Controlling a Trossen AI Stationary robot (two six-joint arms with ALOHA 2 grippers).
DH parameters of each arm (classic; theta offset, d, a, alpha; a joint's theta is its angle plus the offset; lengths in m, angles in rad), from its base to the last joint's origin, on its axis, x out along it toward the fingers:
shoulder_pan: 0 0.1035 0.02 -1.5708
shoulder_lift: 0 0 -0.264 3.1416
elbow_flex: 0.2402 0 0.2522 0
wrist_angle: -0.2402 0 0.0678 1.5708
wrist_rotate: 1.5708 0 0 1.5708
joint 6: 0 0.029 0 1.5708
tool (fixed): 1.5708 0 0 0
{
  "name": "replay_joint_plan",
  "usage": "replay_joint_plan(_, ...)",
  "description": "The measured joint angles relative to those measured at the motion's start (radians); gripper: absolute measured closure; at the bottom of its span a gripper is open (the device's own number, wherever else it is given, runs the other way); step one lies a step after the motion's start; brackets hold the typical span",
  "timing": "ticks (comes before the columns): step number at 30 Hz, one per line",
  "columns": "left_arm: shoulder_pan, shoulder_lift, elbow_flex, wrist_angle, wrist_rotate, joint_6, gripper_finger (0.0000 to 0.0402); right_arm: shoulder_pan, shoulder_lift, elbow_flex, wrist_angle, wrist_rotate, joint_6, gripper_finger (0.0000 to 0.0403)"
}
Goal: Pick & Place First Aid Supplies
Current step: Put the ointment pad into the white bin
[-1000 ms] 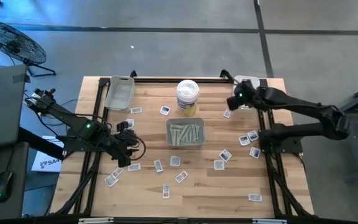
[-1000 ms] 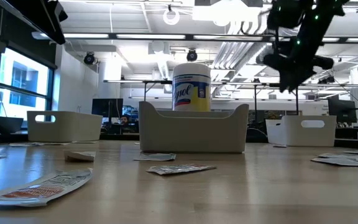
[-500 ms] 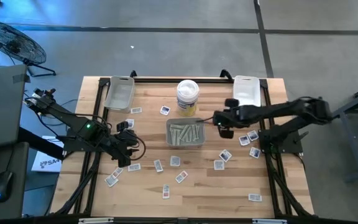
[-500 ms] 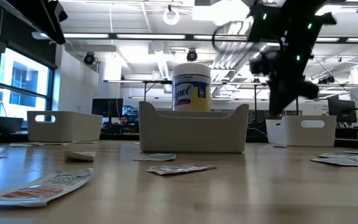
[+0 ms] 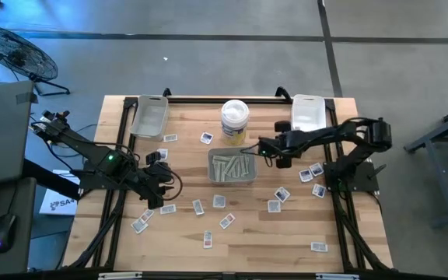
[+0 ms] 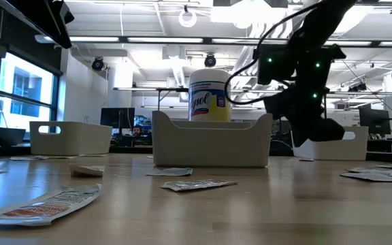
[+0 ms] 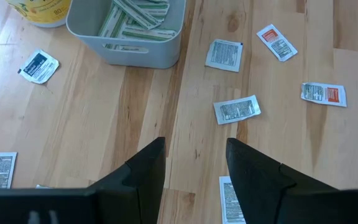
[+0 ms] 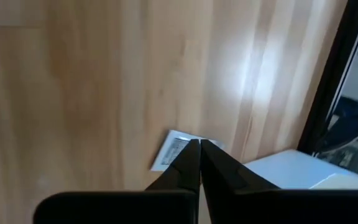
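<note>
First aid supplies lie scattered on the wooden table as small flat packets. Long narrow strips fill the grey tray at the table's middle. My right gripper hangs shut just right of that tray, above the table, with a small flat packet between its fingertips. My left gripper waits open over the table's left part, holding nothing.
A tall white tub with a yellow label stands just behind the grey tray. A white tray sits at the far right corner and a grey one at the far left. More packets lie toward the near and right edges.
My right gripper has swung from above the white tray at the far right corner toward the table's middle and down. It has rolled about its own axis and now hangs beside the grey tray's right end. The left arm has kept still.
</note>
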Motion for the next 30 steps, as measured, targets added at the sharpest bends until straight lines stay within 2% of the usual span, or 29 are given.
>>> replay_joint_plan(3,0.000,0.000,0.000,0.000,0.000,0.000,0.0236,-0.034,0.000,0.000,0.004,-0.015,-0.003,0.0401)
replay_joint_plan(10,0.000,0.000,0.000,0.000,0.000,0.000,0.0236,-0.107,0.000,0.000,0.021,-0.174,0.003,0.0400)
replay_joint_plan(18,0.000,0.000,0.000,0.000,0.000,0.000,0.0236,-0.142,0.000,0.000,0.046,-0.191,0.003,0.0402)
replay_joint_plan(23,0.000,0.000,0.000,0.000,0.000,0.000,0.0236,-0.162,0.000,0.000,0.045,-0.267,0.004,0.0402)
replay_joint_plan(30,0.000,0.000,0.000,0.000,0.000,0.000,0.0236,-0.178,0.000,0.000,0.043,-0.265,0.045,0.0402)
